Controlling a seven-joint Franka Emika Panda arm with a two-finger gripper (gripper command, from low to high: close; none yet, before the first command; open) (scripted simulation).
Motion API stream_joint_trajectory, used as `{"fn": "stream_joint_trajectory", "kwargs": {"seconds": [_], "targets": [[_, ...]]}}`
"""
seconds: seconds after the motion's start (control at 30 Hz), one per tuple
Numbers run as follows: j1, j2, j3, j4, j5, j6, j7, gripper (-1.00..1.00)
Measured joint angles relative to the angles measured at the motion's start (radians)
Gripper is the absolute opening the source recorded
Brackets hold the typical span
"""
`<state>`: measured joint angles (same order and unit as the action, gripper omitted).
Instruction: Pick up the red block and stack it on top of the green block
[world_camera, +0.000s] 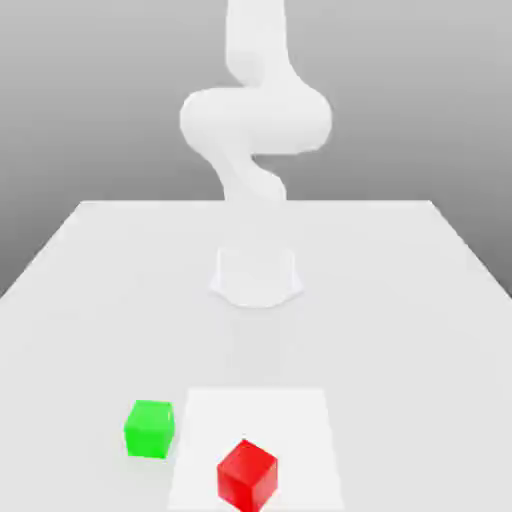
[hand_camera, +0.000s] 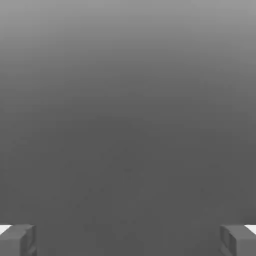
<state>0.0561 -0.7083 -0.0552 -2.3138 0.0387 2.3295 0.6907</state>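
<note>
The red block is a small bright cube resting near the table's front edge. It sits on a paler square patch of the surface. The green block, a cube of the same size, stands just off that patch on the exterior view's left, a short gap from the red one. In the hand view my gripper is open, its two grey fingertips far apart with nothing between them and a plain grey backdrop beyond. The white arm rises from its base and leaves the exterior view at the top.
The arm's round base sits mid-table behind the blocks. The white table stretches wide to both sides, and its far edge runs behind the base.
</note>
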Motion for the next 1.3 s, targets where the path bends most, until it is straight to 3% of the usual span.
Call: {"fn": "stream_joint_trajectory", "kwargs": {"seconds": [0.27,0.53,0.7,0.9,1.07,1.1,1.3], "targets": [[0.165,0.300,-0.159,-0.043,0.130,0.092,-0.358,0.00],[0.240,0.593,-0.223,-0.086,0.242,0.183,-0.697,0.00],[0.248,0.759,-0.224,-0.117,0.242,0.251,-0.859,0.00],[0.244,0.924,-0.240,-0.154,0.133,0.350,-0.965,0.00],[0.191,1.077,-0.172,-0.133,0.203,0.471,-1.036,0.00],[0.179,1.100,-0.158,-0.130,0.216,0.490,-1.046,-1.00],[0.174,1.112,-0.151,-0.128,0.222,0.496,-1.050,-1.00]]}}
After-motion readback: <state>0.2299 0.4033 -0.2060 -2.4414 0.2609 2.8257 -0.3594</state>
